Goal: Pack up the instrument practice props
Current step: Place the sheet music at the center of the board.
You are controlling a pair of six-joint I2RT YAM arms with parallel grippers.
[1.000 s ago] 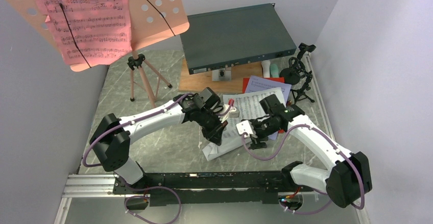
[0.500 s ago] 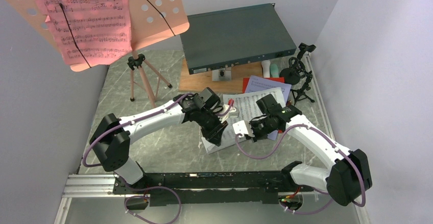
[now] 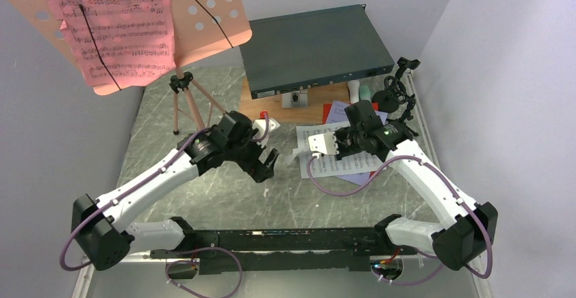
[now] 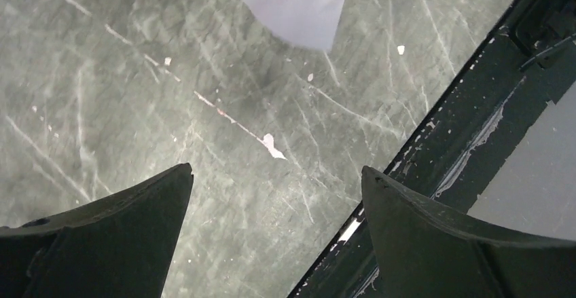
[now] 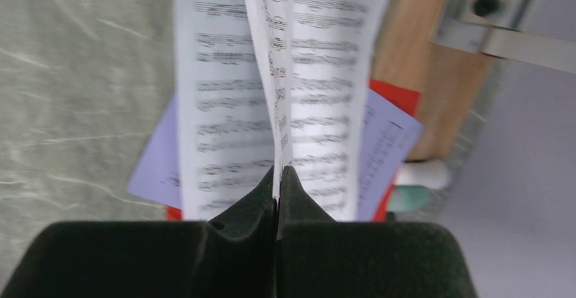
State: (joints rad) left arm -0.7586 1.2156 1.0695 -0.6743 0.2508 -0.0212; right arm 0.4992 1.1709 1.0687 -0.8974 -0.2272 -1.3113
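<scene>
Tearing risk: right jaws clamp one edge of the white sheet-music page [image 5: 273, 74], just in front of the rack box [image 3: 316, 47]; a jerk could rip it. Left jaws gape, empty.

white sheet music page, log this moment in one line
left pincer: open, empty, over table | right pincer: shut on white page, edge pinched

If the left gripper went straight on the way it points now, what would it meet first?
Most likely the bare grey-green marbled tabletop, near a small white fleck. The open left gripper points down at it, with nothing between its fingers.
</scene>
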